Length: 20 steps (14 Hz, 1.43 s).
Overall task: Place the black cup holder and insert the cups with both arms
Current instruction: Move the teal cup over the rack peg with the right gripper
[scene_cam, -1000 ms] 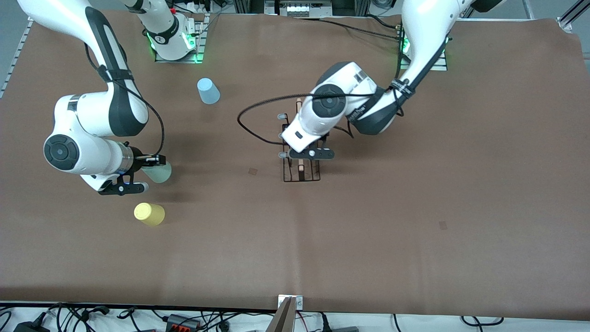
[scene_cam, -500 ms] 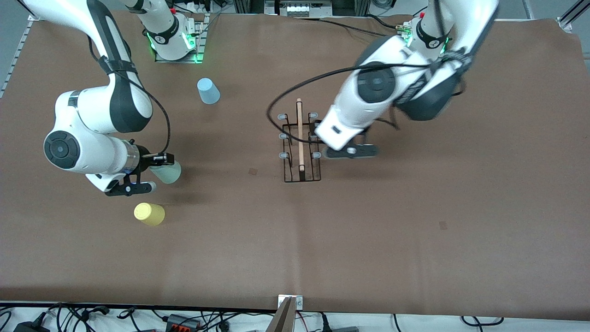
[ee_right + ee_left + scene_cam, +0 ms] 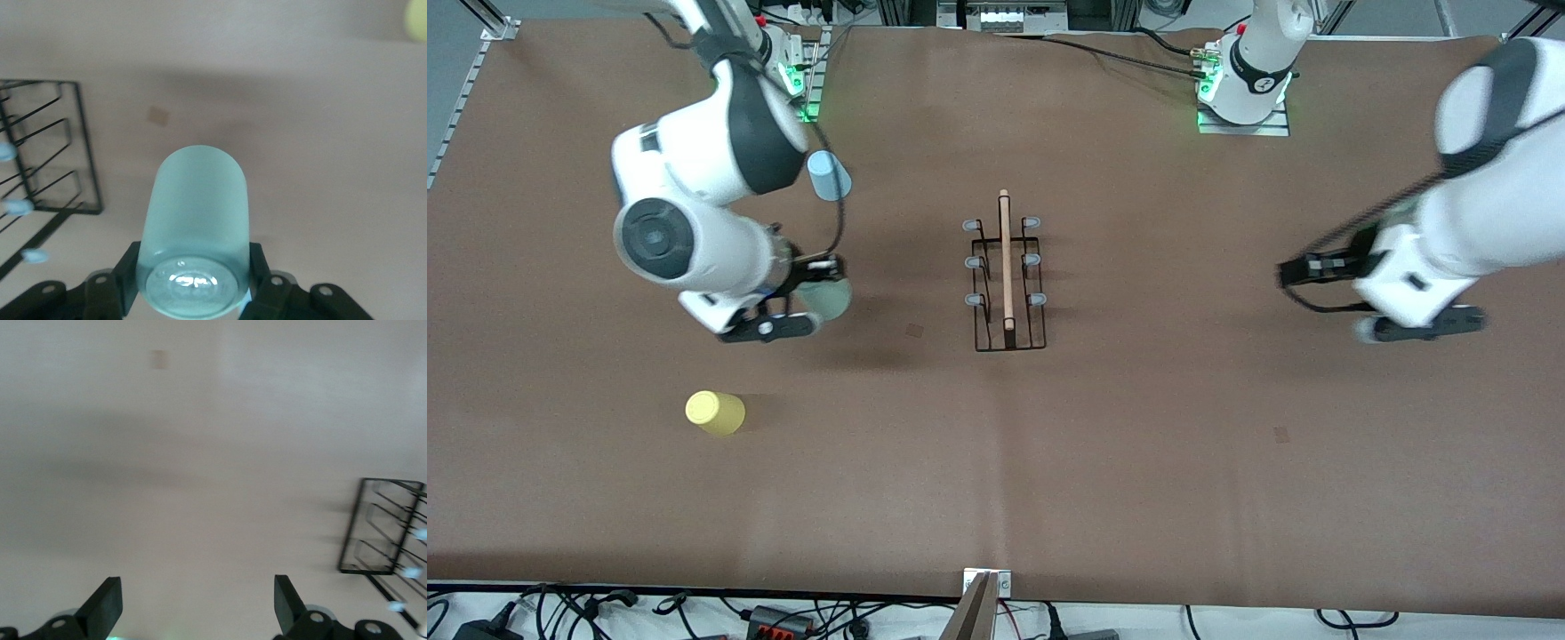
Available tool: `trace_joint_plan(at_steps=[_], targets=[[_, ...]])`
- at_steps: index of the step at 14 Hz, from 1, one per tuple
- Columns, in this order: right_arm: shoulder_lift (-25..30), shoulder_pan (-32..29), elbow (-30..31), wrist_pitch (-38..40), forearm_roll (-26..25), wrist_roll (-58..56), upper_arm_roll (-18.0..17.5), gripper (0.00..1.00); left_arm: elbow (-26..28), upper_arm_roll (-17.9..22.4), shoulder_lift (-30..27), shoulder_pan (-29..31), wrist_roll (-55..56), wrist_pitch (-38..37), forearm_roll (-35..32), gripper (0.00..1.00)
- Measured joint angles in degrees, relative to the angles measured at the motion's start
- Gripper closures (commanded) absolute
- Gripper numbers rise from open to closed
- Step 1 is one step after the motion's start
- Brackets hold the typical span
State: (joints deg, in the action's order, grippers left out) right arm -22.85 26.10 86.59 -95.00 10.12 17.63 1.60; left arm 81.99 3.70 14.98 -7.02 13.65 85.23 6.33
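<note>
Gripping the green cup (image 3: 199, 220), right hand (image 3: 193, 280) lifted above table.

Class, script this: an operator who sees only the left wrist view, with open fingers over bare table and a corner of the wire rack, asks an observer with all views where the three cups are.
Operator: Is any cup on the rack?
Observer: No. In the front view all six prongs of the black cup holder are bare.
Operator: Where is the green one?
Observer: The right gripper is shut on the sage green cup, held over the table toward the right arm's end.
Operator: And the other two?
Observer: Both sit on the table toward that same end, the yellow cup nearer to the front camera than the light blue cup.
</note>
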Motion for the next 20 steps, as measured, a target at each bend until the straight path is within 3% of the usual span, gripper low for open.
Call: trace_joint_plan(at_steps=[5,9,13,16,20], targets=[[0.0,9.93,-0.33,-0.08,2.24,10.32,-0.05,0.76,0.63,1.69,-0.18,0.52,-1.06,-0.27,-0.51,0.0],[-0.7,14.71,-0.33,-1.5,4.4,13.58,-0.07,0.76,2.1,1.08,1.33,0.3,-0.98,9.47,-0.67,0.0],[-3.66,16.54,-0.3,-3.25,4.56,13.69,-0.05,0.76,2.43,-0.47,0.85,-0.34,-0.9,11.87,-1.55,0.0],[-4.96,17.16,-0.31,-4.78,4.58,13.69,-0.05,0.76,2.39,-1.15,-1.95,-0.32,-0.9,9.95,-6.87,0.0],[-5.41,17.49,-0.31,-5.16,4.63,13.69,-0.04,0.76,3.81,-1.8,-5.4,0.72,-0.66,10.44,-7.75,0.0]])
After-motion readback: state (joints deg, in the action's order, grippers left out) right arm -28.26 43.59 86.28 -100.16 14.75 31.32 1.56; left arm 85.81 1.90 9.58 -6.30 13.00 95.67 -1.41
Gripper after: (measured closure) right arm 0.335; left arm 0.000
